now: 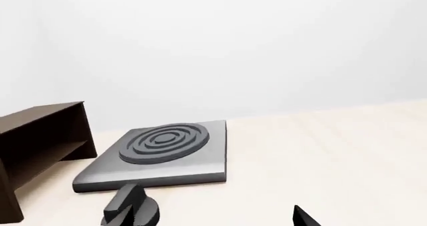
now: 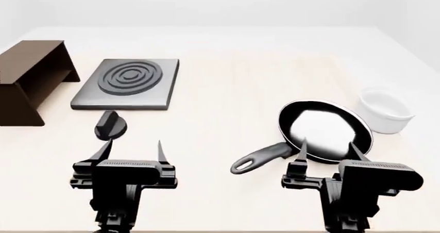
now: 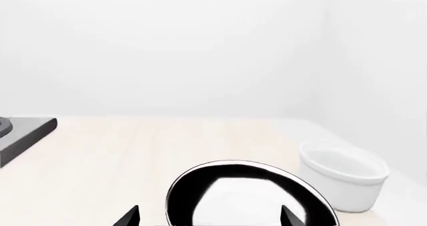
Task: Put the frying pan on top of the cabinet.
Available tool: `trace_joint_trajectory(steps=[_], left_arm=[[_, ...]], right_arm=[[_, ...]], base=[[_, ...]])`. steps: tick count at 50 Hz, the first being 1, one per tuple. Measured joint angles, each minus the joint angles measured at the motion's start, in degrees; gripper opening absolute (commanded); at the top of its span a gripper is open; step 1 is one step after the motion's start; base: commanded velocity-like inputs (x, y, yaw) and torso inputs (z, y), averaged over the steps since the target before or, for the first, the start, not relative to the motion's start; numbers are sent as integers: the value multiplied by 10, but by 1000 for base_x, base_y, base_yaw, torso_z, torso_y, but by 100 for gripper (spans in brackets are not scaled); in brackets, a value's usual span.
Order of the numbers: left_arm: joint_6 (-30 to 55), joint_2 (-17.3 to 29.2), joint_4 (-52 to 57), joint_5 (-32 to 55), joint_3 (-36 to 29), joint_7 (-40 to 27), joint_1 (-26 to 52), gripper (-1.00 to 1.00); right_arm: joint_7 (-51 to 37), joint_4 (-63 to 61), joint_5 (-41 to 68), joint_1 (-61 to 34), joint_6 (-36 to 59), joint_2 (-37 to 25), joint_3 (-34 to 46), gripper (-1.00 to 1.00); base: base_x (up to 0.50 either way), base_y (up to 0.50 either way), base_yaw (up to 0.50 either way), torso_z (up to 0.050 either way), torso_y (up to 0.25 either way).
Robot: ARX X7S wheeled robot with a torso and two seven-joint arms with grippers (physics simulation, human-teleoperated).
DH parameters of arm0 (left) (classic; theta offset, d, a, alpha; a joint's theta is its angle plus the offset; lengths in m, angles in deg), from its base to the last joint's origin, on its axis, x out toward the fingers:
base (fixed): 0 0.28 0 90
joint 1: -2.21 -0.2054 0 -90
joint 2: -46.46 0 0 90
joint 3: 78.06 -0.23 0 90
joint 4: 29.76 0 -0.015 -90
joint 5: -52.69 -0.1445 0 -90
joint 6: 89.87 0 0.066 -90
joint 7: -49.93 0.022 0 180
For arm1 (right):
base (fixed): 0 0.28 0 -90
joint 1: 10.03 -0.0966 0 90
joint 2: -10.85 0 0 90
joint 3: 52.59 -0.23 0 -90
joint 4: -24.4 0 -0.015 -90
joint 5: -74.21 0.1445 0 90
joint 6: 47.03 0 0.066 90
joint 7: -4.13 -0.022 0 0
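The black frying pan (image 2: 324,131) lies on the pale table at the right, its dark grey handle (image 2: 260,157) pointing toward the near left. It also shows in the right wrist view (image 3: 247,198). My right gripper (image 2: 326,151) is open and empty, held over the pan's near rim. The dark brown cabinet (image 2: 31,78) stands at the far left with its open side to the right, and shows in the left wrist view (image 1: 40,146). My left gripper (image 2: 131,150) is open and empty, near the table's front left.
A grey square hotplate (image 2: 129,83) with concentric rings lies right of the cabinet. A small dark knob-like piece (image 2: 110,125) lies just in front of it, ahead of my left gripper. A small white bowl (image 2: 385,111) stands right of the pan.
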Motion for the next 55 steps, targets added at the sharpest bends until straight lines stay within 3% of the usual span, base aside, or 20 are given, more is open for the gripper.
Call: trace_joint_trajectory(steps=[34,41,49,55], left_arm=[[31,18,21,8,-8,-20,10,100],[46,20,29,20,-6,-17,14,100],[135,47,86,37,-33,18,44,100],[326,86,175,136,-46,130,123,100]], right_arm=[[-23,-41,25,-8,40,-21,6,100],[-28,-45,33,-11,46,-25,6,100],[-34,-56,37,-20,63,-34,5,100],[-38,-68,38,-25,76,-42,6,100]], base=[[500,0,0,0,0],[21,0,0,0,0],[0,0,0,0,0],[0,0,0,0,0]])
